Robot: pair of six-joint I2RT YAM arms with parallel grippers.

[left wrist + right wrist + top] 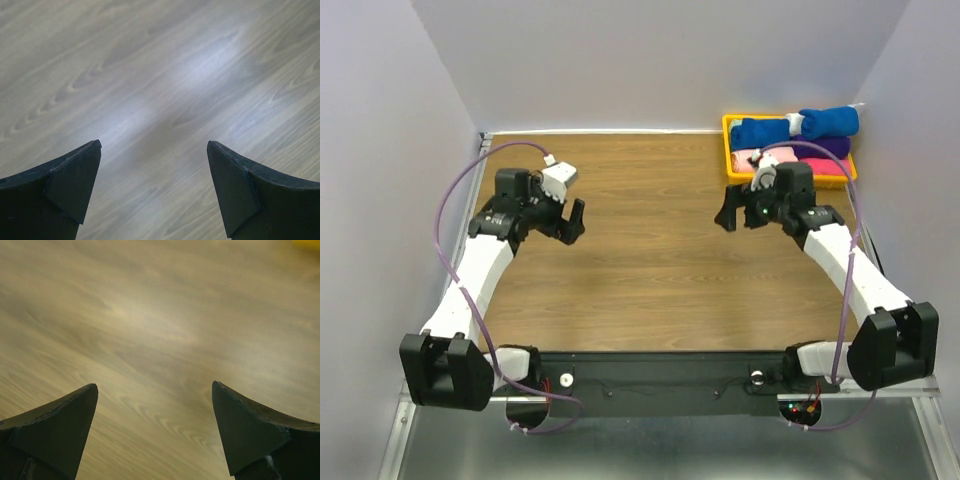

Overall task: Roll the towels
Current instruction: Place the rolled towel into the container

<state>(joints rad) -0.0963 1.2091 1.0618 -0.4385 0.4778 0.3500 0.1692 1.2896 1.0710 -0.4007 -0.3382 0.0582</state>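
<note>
— So, where are the towels (800, 127)?
— Inside the yellow tray (726, 135). Right tool (154, 385) hangs near that tray, left tool (154, 143) well apart from it; both gape wide, empty, above the table (650, 270).

I'm driving two arms built of white moulded link shells (478, 272) and chunky black joint housings (445, 366), seen at lower left and lower right. A thin purple cable (443, 218) loops along each arm. The left black two-finger gripper (570, 222) has a white camera block (558, 180) behind it, and the right black two-finger gripper (732, 214) has a small green light (761, 211). Both wrist views show matte, dark, wedge-shaped fingertips (75, 175).
</note>
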